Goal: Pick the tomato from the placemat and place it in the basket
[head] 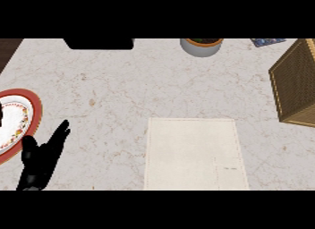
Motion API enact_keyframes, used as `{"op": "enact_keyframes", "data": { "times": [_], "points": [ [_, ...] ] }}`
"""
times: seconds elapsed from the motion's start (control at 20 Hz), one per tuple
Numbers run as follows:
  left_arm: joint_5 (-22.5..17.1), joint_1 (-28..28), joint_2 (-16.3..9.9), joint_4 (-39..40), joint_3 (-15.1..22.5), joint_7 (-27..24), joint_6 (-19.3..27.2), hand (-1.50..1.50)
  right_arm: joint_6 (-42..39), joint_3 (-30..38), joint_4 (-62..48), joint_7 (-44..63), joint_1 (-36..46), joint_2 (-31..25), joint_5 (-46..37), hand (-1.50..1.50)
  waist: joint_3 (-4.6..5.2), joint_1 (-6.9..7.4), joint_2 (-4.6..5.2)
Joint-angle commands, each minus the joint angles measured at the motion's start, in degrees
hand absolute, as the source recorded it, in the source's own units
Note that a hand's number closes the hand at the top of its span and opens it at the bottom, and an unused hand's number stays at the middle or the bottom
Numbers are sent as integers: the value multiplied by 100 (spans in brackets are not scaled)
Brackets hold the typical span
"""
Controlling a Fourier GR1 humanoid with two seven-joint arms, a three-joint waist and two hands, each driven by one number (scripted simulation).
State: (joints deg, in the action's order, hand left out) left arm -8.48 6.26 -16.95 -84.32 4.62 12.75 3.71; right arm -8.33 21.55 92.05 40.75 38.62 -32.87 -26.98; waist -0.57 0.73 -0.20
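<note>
I see no tomato on the pale rectangular cloth placemat (194,154), nor in the woven wicker basket (304,82) far right. My left hand (42,156) rests spread at the near left, so I judge progress unclear.

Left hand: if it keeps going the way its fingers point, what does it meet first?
The left hand is open, its fingers pointing up and slightly right. That line crosses bare counter, then meets the black object at the top edge; the plate lies to its left. The way to the black object looks free, though height is unclear.

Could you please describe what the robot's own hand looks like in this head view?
Only the left hand shows, at the lower left beside the plate. It is plain matte black, with slender tapering fingers and a shorter rounded thumb. No markings, cables or sleeve are visible, and no grey forearm shows. The right hand is out of view.
</note>
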Motion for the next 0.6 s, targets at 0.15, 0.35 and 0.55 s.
{"op": "enact_keyframes", "data": {
  "times": [0.15,0.35,0.55],
  "points": [
    [47,-56,208,591,-54,78,36,0,546,371,-1365,-968,46,118,198,150,56,-12,50],
    [-71,183,80,350,-117,158,-177,0,541,773,-1773,-1372,-92,144,689,150,55,-25,36],
    [-7,208,141,204,-105,313,-106,0,762,889,-2302,-2060,-234,147,749,150,53,-14,38]
  ]
}}
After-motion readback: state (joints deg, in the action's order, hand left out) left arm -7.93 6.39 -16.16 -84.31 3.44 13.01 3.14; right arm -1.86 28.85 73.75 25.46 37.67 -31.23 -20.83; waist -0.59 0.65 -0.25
